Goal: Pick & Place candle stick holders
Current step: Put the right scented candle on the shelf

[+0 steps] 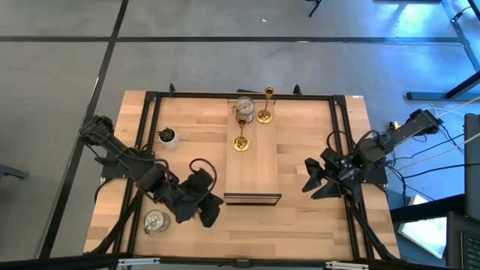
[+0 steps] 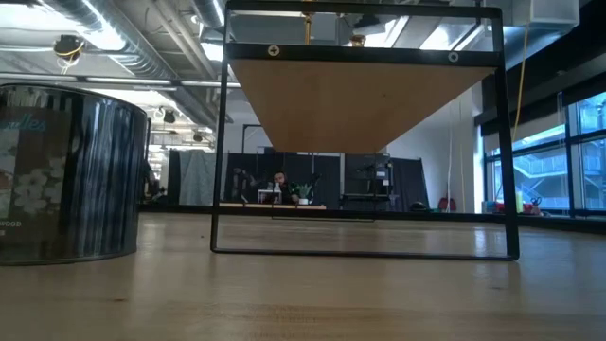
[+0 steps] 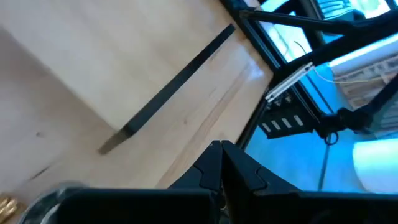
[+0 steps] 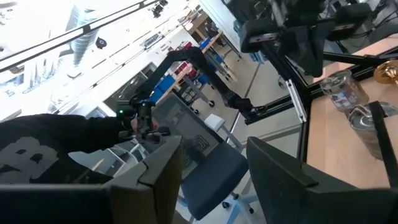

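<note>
Two slim gold candle stick holders (image 1: 264, 115) (image 1: 241, 143) stand upright on their round bases on the raised wooden board (image 1: 253, 169), beside a silvery cup (image 1: 244, 105) at the board's far end. Another silvery cup (image 1: 155, 221) stands on the table at the near left. My left gripper (image 1: 208, 214) is shut and empty between that cup and the board's near end; its shut fingers show in the left wrist view (image 3: 221, 165). My right gripper (image 1: 309, 178) is open and empty to the right of the board, and also shows in its wrist view (image 4: 214, 168).
A tiny green potted plant (image 1: 167, 136) stands on the table left of the board. The board rests on a black wire stand (image 2: 365, 251). A black frame (image 1: 150, 96) runs round the table top. Bare wood lies along the near edge.
</note>
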